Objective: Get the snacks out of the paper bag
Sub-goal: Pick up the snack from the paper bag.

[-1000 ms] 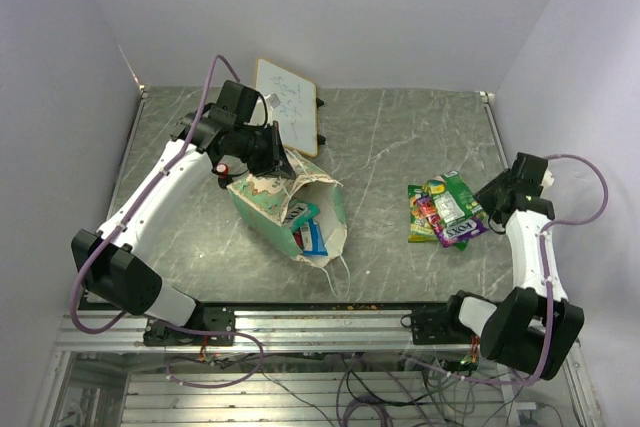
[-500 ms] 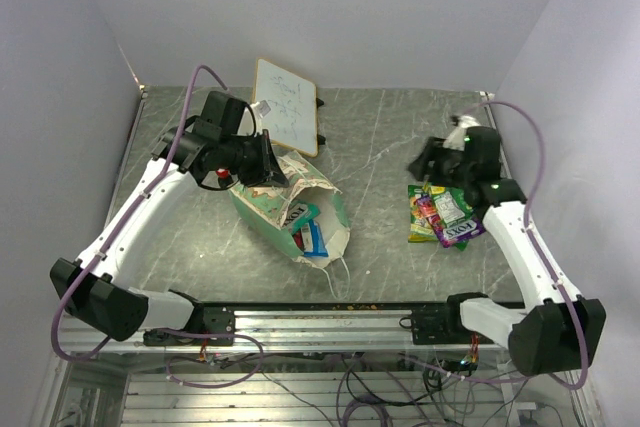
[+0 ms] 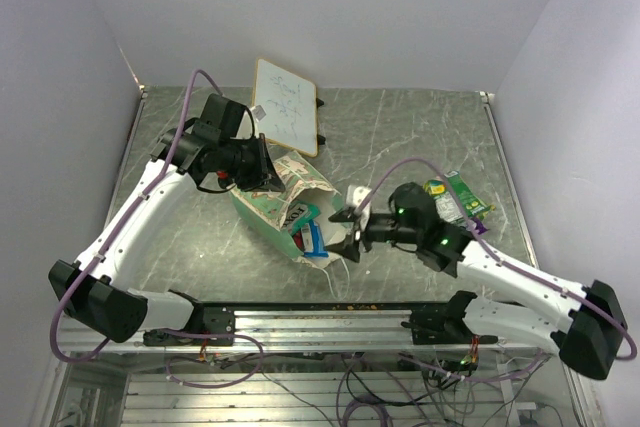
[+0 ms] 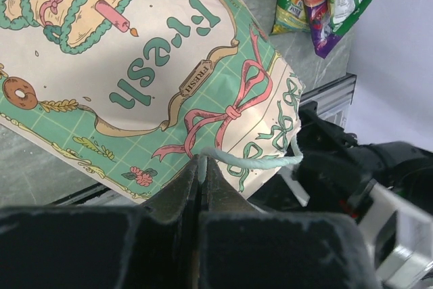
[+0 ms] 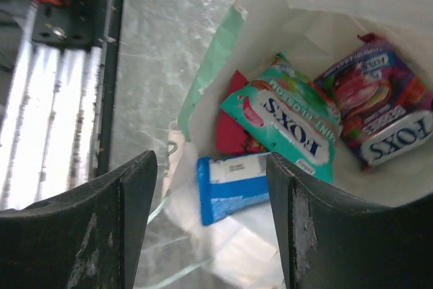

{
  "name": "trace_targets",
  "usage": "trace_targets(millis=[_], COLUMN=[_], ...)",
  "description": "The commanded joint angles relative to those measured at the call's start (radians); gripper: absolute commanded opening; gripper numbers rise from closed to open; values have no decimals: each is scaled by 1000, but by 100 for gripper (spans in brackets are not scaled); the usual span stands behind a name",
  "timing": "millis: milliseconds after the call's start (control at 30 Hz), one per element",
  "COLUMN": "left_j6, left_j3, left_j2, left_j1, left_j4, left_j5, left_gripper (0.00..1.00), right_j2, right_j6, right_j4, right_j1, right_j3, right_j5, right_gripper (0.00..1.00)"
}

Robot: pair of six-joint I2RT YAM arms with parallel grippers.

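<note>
The paper bag (image 3: 268,209) lies on its side, its mouth toward the near edge. My left gripper (image 3: 263,169) is shut on the bag's pale string handle (image 4: 254,162), with the printed bag wall (image 4: 149,65) just beyond the fingers. My right gripper (image 3: 347,232) stands open at the bag's mouth, with nothing between its fingers. Inside the bag are snacks: a teal packet (image 5: 291,123), a purple packet (image 5: 382,109), a blue packet (image 5: 233,184) and a red packet (image 5: 232,130). More snacks (image 3: 458,195) lie in a pile on the table at the right, partly behind my right arm.
A white framed board (image 3: 286,117) leans at the back, behind the bag. The table's metal front rail (image 5: 61,99) runs on the near side of my right gripper. Grey walls stand on the left, back and right.
My right arm has swung left from the pile of snacks to the bag's mouth, and its jaws have opened wider. My left gripper has kept its hold on the handle.
</note>
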Motion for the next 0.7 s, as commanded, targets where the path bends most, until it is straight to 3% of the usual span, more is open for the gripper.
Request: trace_targets(millis=[0, 100, 333, 667], left_j6=[-10, 4, 40, 150], left_j3=[31, 42, 46, 49], left_j2=[-21, -17, -26, -8], left_j1=[3, 4, 3, 0], left_j4=[-39, -72, -107, -133], left_j5=[-29, -39, -36, -3], left_gripper=[7, 7, 7, 7], right_j2=[106, 183, 372, 558], right_j6=[-290, -373, -576, -618], right_j4=[177, 289, 307, 477], right_j1=[97, 102, 101, 100], right_j3=[-19, -23, 25, 87], right_j5=[222, 281, 293, 326], right_gripper=[65, 66, 66, 66])
